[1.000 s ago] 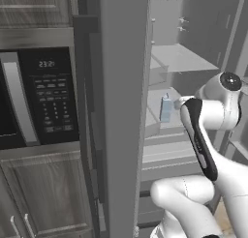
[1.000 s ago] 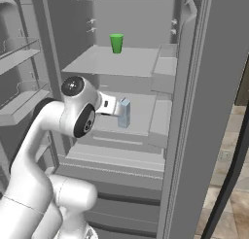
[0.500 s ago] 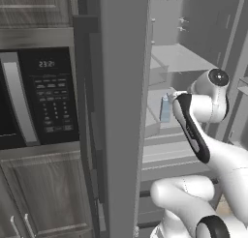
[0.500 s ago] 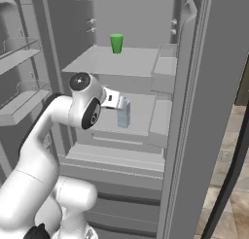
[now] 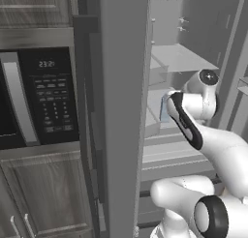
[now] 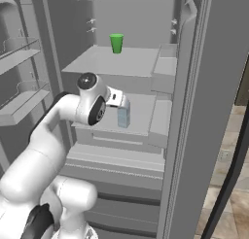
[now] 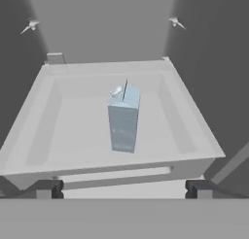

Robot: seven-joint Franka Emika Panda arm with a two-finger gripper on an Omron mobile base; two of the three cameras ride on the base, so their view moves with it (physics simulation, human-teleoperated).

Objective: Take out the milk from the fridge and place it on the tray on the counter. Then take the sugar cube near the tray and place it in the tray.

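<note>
The milk (image 7: 123, 120), a small pale blue-grey carton with a gabled top, stands upright on a middle shelf (image 7: 63, 136) of the open fridge (image 6: 194, 111). In the hand view it is centred ahead of my gripper (image 7: 124, 189), whose fingertips (image 7: 48, 188) are spread wide at the shelf's front edge, well short of the carton. From the right base, my gripper (image 6: 124, 103) hovers just above and in front of the milk (image 6: 123, 117). From the left base, the milk (image 5: 163, 112) peeks out beside my forearm. The tray, counter and sugar cube are out of view.
A small green cup (image 6: 116, 42) stands on the shelf above. The left fridge door (image 5: 126, 111) rises close beside my arm, with a black microwave (image 5: 43, 96) left of it. Door bins (image 6: 22, 104) sit at the left and drawers (image 6: 116, 165) below.
My arm has reached further into the fridge, with the elbow rising and the hand drawing closer to the milk. The carton itself has not moved.
</note>
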